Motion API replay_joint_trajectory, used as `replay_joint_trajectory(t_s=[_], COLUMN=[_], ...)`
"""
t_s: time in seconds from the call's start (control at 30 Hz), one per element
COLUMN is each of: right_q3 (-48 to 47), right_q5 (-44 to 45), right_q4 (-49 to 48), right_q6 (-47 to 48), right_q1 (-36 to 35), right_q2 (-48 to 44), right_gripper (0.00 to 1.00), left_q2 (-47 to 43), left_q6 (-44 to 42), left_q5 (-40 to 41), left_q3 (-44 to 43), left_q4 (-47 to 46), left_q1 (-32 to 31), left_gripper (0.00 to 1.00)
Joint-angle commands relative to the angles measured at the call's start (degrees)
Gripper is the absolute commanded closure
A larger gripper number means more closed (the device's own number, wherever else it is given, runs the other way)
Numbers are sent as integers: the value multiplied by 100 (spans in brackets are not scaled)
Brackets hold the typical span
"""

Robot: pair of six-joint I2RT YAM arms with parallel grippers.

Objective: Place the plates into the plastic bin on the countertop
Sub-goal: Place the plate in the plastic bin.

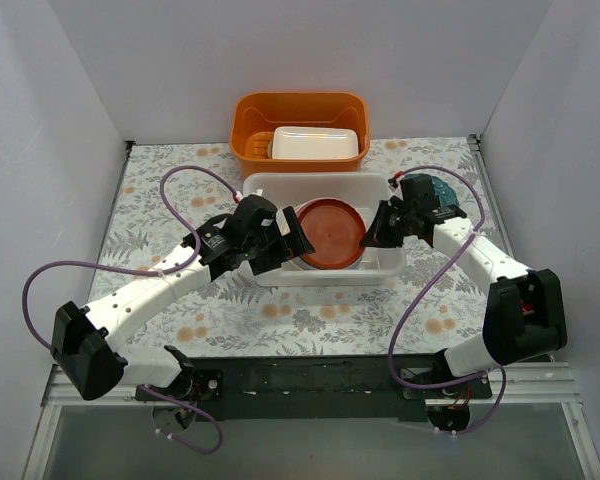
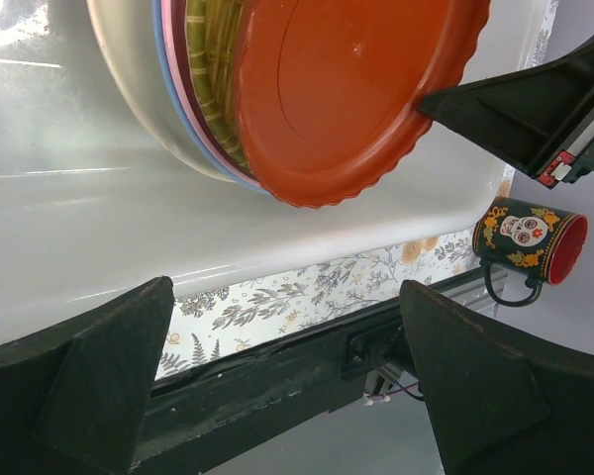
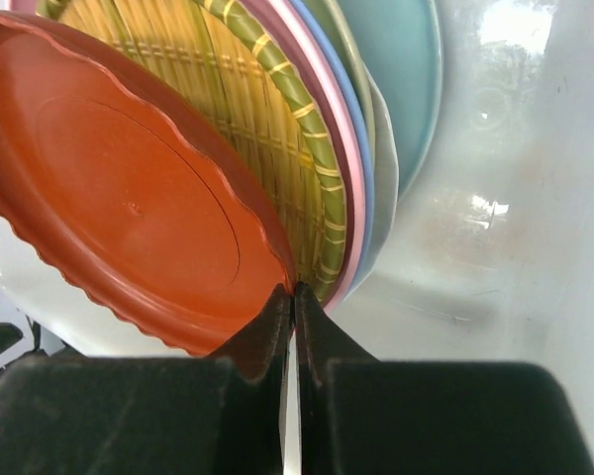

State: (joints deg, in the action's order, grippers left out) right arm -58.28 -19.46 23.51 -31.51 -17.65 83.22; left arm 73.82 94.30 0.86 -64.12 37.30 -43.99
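1. Several plates (image 2: 200, 119) lie stacked inside the plastic bin (image 1: 320, 188); their edges show teal, cream, light blue, pink and yellow woven.
2. Topmost is the red-brown plate (image 3: 129, 188), tilted, with one side lifted off the yellow one beneath it.
3. At that lifted side the right gripper (image 3: 293, 297) has its fingers pressed almost together, pinching the plate's scalloped rim at their tips.
4. Opposite, the left gripper (image 2: 287, 295) hangs over the bin's other side with its fingers spread wide, holding nothing.
5. The bin sits mid-table (image 1: 280, 320) on the leaf-and-flower cloth.
6. Just behind it stands an orange tub (image 1: 245, 130) with a white box (image 1: 315, 143) inside.
7. A dark skull-painted mug (image 2: 528, 237), red inside, shows past the bin on the right arm's side.
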Motion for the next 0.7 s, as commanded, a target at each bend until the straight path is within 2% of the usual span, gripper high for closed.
replay_joint_trajectory(t_s=[0.0,0.07,0.1,0.17,0.2,0.37,0.5,0.67], right_q3=[-87,-113,-122,-192,-210,-315,-368,-447], right_q5=[-75,-101,-101,-66,-58,48,197,241], right_q4=[13,22,22,66,84,119,101,110], right_q6=[180,189,189,206,215,224,198,189], right_q1=[-37,-37,-37,-37,-46,-37,-37,-37], right_q2=[36,28,19,-16,-34,-288,-543,-535], right_gripper=[89,85,75,66,57,40,33,32], left_q2=[-87,-87,-87,-96,-105,-105,-78,-70], left_q6=[-26,-26,-26,-26,-26,-17,-8,-8], left_q5=[-16,-25,-25,-25,-25,-16,-42,-51], left_q3=[48,48,57,57,66,84,101,119], left_q4=[-30,-47,-39,-38,-30,-47,-74,-91], left_q1=[-5,-5,-5,-5,-5,-5,-13,-5], left_gripper=[2,2,2,2,2,2,2,2])
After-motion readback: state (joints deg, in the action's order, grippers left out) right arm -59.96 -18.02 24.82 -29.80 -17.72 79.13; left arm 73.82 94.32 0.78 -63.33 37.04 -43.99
